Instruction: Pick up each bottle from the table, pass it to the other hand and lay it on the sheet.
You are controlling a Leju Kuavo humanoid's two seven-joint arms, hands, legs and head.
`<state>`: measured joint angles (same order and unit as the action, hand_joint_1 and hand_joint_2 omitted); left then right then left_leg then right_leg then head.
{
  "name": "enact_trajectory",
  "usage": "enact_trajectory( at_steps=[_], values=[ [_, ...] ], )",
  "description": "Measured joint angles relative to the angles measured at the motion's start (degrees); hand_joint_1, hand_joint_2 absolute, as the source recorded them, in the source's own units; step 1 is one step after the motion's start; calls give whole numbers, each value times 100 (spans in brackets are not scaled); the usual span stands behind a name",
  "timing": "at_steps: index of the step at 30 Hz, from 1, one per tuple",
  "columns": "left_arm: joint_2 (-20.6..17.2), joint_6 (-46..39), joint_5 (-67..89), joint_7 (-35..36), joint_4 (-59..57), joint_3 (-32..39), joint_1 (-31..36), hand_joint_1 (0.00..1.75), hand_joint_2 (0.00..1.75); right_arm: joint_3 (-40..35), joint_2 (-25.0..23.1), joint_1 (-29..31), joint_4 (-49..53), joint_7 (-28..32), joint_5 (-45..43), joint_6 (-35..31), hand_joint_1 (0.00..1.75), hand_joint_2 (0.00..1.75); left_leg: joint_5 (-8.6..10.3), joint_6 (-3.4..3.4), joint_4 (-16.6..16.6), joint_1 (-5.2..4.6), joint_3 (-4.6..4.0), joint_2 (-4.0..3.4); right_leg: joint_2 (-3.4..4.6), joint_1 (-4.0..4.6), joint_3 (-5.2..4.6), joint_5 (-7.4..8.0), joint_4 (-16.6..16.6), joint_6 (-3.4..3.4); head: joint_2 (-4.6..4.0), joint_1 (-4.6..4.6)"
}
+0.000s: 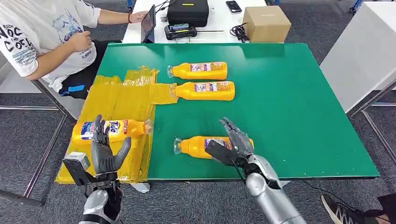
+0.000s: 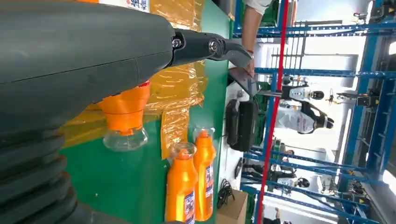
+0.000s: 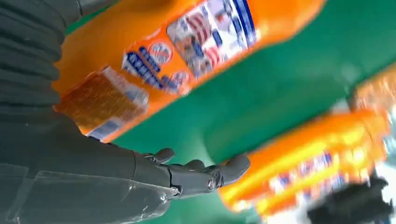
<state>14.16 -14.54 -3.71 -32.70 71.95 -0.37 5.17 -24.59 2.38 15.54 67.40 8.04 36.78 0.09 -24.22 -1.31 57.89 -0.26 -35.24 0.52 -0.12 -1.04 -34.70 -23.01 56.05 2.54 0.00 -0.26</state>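
In the head view you see a green table (image 1: 289, 102) with a yellow sheet (image 1: 116, 98) lying over its left side. One orange bottle (image 1: 109, 129) lies on the sheet, low on the left. Your left hand (image 1: 106, 151) is just below it, fingers up and spread, holding nothing. Two more bottles lie side by side near the top middle, the upper bottle (image 1: 198, 71) and the lower bottle (image 1: 205, 90), whose cap touches a strip of the sheet. A fourth bottle, the near bottle (image 1: 208, 145), lies at the bottom middle. Your right hand (image 1: 232, 142) is over it with fingers stretched out; you cannot tell here if it touches. A person (image 1: 44, 35) sits at the upper left.

The left wrist view shows you the clear cap of the bottle on the sheet, poking past the sheet's edge onto the green, and the thumb straight and free.

The right wrist view is blurry. It shows the near bottle's label close up, and the dark fingers (image 3: 196, 175) lying apart from it, holding nothing.
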Motion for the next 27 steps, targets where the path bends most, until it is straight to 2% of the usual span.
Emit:
enact_trajectory(
  at_steps=[4, 8, 18, 27],
  values=[
    [0, -39, 72, -65, -68, 4, 50, 0, 175, -249, 153, 342, -342, 162, -482, 491, 0, 175, 1, 0, 1, 0, -1, 1, 0, 0, 0, 1, 1, 1, 0, 0],
    [0, -26, 81, -96, -170, 13, 130, 0, 175, -541, 317, 759, -646, 157, -758, 705, 0, 175, 1, -1, 1, 0, 0, -1, 0, -1, 0, 1, 1, 1, 0, 0],
    [0, -6, 81, -100, -356, 13, 227, 0, 175, -942, 459, 1187, -1053, 155, -920, 819, 0, 175, 1, -1, 2, 0, -1, 0, 0, -1, 0, 1, 1, 1, 0, -2],
    [0, -9, 2, -92, -621, 11, 422, 0, 175, -1569, 632, 1834, -1729, 232, -1256, 1528, 0, 175, 7, -9, 2, 0, 0, 0, 0, -2, 1, 9, 1, 12, 0, 0]
  ],
)
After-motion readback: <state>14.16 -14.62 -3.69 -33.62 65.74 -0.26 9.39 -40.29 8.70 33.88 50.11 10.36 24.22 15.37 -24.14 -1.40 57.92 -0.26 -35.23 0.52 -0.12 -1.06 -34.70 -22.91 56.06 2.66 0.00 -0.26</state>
